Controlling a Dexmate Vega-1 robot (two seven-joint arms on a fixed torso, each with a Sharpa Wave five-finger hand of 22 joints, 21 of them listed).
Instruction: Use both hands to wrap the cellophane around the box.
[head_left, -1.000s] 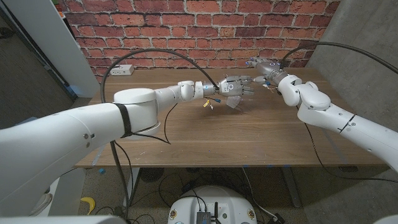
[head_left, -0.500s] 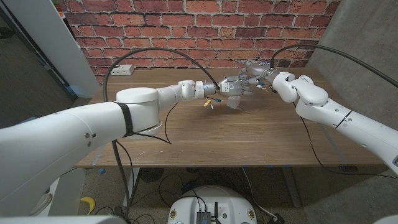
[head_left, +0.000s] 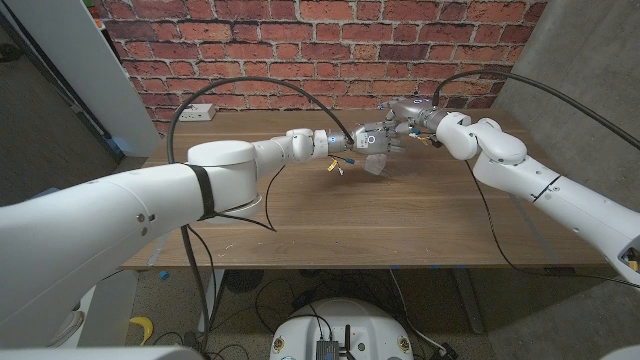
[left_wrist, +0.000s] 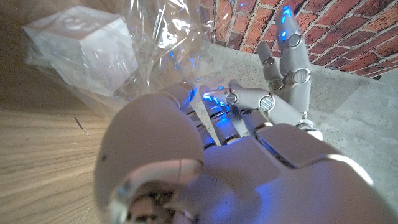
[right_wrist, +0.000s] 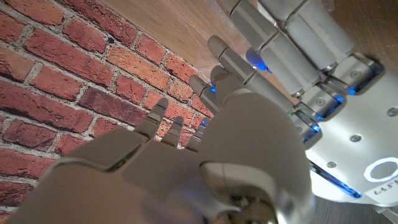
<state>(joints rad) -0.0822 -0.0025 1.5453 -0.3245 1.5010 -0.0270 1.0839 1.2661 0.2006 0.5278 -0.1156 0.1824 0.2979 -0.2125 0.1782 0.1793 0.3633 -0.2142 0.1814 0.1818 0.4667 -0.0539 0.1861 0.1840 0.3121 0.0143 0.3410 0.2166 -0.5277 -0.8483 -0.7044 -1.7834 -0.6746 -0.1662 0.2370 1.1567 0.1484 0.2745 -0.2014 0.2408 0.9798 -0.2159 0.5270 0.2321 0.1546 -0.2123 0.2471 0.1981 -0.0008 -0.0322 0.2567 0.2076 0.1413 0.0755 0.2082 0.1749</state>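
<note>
- Near edge of table (head_left: 330, 235): bare wood, matte brown grain; both arms reaching over it toward far middle.
- Mid-far table: left hand (head_left: 368, 140) raised just above box (head_left: 378, 165); fingers curled into cellophane (left_wrist: 155, 43), grasping a gathered bunch of it (left wrist view).
- Box: small cube, white or frosted, faint rounded mark on one face, hanging in film above wood just under left hand; film draped loosely over and beside it.
- Cellophane: clear, thin, crinkled, glossy highlights; bunched, not smoothed against box faces.
- Just beyond, touching or nearly touching left hand: right hand (head_left: 405, 108); fingers extended and apart, no film seen between them; whether they touch film, cannot tell.
- Progress, judged: early to middle. Film over box and lifted on one side; tight wrap, folded ends, second-side grasp not yet done.
- Farthest: brick wall (head_left: 330, 50), rough red courses; white socket strip (head_left: 198, 111) at far left edge.
</note>
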